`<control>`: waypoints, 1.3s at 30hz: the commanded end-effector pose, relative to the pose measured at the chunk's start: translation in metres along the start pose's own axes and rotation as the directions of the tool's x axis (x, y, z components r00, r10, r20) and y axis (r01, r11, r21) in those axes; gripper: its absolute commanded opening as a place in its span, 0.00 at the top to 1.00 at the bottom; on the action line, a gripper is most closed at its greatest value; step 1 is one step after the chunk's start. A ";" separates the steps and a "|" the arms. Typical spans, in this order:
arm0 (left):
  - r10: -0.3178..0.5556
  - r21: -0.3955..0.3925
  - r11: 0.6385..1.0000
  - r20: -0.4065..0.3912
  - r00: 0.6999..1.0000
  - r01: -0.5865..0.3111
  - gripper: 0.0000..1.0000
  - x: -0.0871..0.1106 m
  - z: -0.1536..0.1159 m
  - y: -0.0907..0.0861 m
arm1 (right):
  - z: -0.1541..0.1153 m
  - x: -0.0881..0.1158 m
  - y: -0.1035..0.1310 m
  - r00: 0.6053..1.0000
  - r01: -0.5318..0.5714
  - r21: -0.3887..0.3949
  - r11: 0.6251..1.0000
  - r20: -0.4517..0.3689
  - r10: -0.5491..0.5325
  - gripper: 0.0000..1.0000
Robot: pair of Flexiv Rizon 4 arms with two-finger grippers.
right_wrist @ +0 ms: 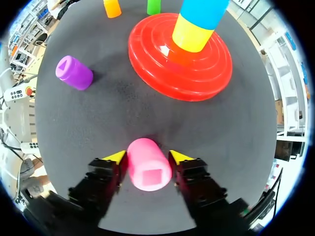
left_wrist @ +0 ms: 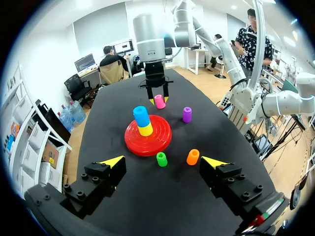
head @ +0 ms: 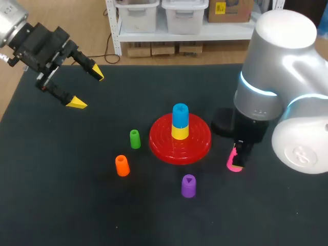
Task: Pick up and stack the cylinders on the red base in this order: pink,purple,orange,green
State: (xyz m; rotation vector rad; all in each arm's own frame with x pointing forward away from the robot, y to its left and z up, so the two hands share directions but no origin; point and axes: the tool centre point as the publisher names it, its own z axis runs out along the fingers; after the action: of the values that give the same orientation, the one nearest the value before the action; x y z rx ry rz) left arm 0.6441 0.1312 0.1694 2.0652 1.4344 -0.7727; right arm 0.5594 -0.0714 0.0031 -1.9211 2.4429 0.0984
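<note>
The pink cylinder (head: 234, 163) (right_wrist: 148, 166) stands on the mat right of the red base (head: 163, 149) (right_wrist: 162, 64). My right gripper (head: 238, 155) (right_wrist: 147, 156) is down around it, with its fingers closing on either side. On the base a blue cylinder (head: 180, 115) sits atop a yellow one (head: 180, 132). The purple cylinder (head: 188, 185) (right_wrist: 74, 73) lies in front of the base. Left of it stand the orange (head: 122, 165) and green (head: 135, 139) cylinders. My left gripper (head: 87, 88) (left_wrist: 163, 162) hangs open over the far left corner, holding nothing.
The black mat (head: 61, 205) covers the whole table. My right arm's big elbow (head: 287, 77) bulks over the right side. Bare mat lies in front of and left of the cylinders.
</note>
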 end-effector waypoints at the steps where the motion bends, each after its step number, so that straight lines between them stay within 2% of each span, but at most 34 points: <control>1: 0.001 -0.003 1.000 0.000 1.000 -0.001 0.00 0.000 0.001 -0.001 | 0.000 -0.001 -0.002 1.000 0.001 -0.008 1.000 -0.002 -0.001 1.00; 8: 0.001 -0.003 1.000 0.000 1.000 -0.001 0.00 0.000 0.001 -0.001 | -0.003 -0.002 -0.004 1.000 -0.002 0.000 1.000 0.004 0.002 1.00; 11: 0.001 -0.003 1.000 0.000 1.000 -0.001 0.00 0.000 0.001 -0.001 | -0.013 -0.004 -0.007 1.000 0.000 0.021 1.000 0.025 -0.001 1.00; 18: 0.001 -0.003 1.000 0.000 1.000 -0.001 0.00 0.000 0.001 -0.001 | -0.065 -0.024 -0.010 0.991 0.111 0.129 0.985 0.063 -0.120 1.00; 27: 0.001 -0.003 1.000 0.000 1.000 -0.001 0.00 0.000 0.001 -0.001 | -0.137 -0.046 -0.028 0.967 0.243 0.216 0.946 0.015 -0.252 1.00; 34: 0.001 -0.003 1.000 0.000 1.000 -0.001 0.00 0.000 0.001 -0.001 | -0.154 -0.068 -0.040 0.936 0.351 0.221 0.910 -0.067 -0.345 1.00; 39: 0.001 -0.003 1.000 0.000 1.000 -0.001 0.00 0.000 0.001 -0.001 | -0.154 -0.091 -0.044 0.915 0.403 0.167 0.900 -0.073 -0.396 1.00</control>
State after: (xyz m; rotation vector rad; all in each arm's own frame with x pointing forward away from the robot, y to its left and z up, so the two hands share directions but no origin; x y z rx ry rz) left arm 0.6441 0.1312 0.1694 2.0652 1.4345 -0.7726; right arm 0.6119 -0.0200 0.1619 -2.2496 1.9044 -0.2171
